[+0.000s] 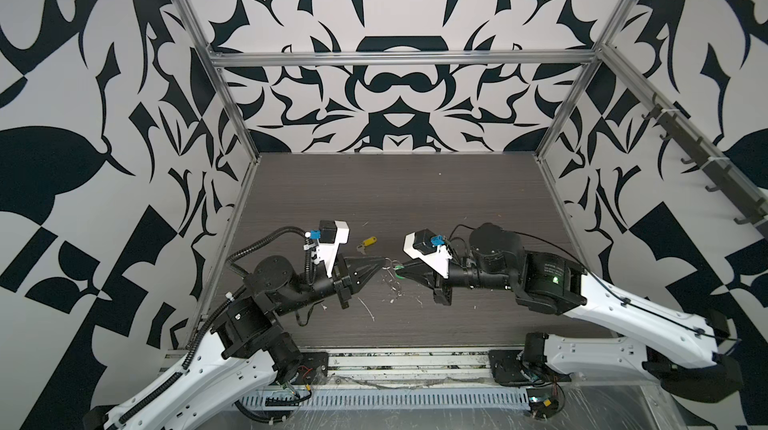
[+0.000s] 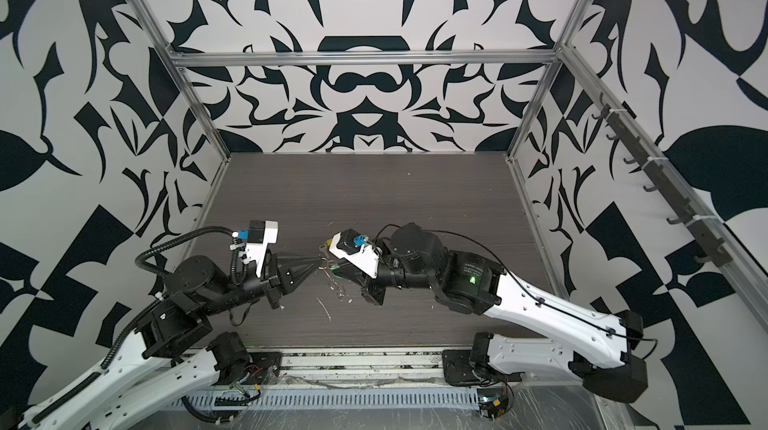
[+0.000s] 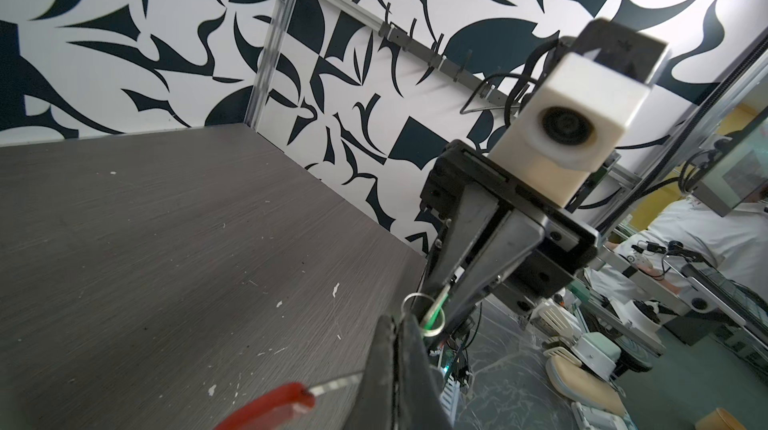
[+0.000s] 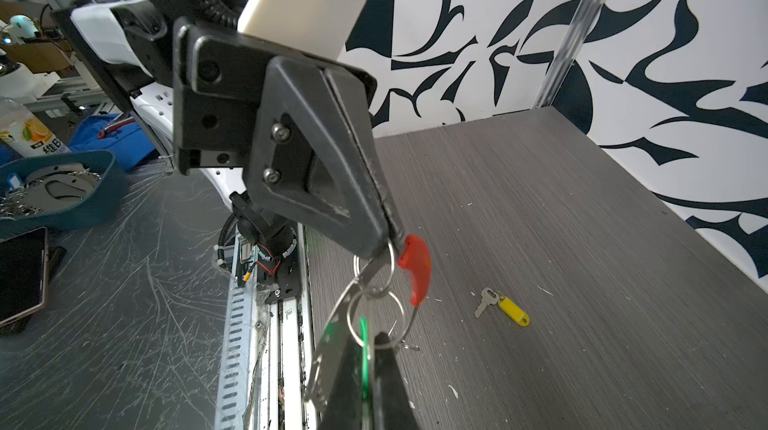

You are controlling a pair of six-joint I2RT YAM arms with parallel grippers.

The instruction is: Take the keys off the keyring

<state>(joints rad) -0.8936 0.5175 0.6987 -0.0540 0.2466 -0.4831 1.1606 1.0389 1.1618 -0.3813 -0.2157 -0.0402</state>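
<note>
Mid-frame in both top views, the left gripper pinches the keyring. The right gripper, pressed together, grips the green key tag.

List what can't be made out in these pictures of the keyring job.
Green tag: right wrist view, only an edge shows between the right gripper's fingers.
Keyring: wire too thin to trace in both top views; in the left wrist view the frame edge cuts off its red sleeve.
Silver rings: overlapping in the right wrist view, so which links what is unclear.
Left gripper: its closed fingers hide where it pinches the keyring.
</note>
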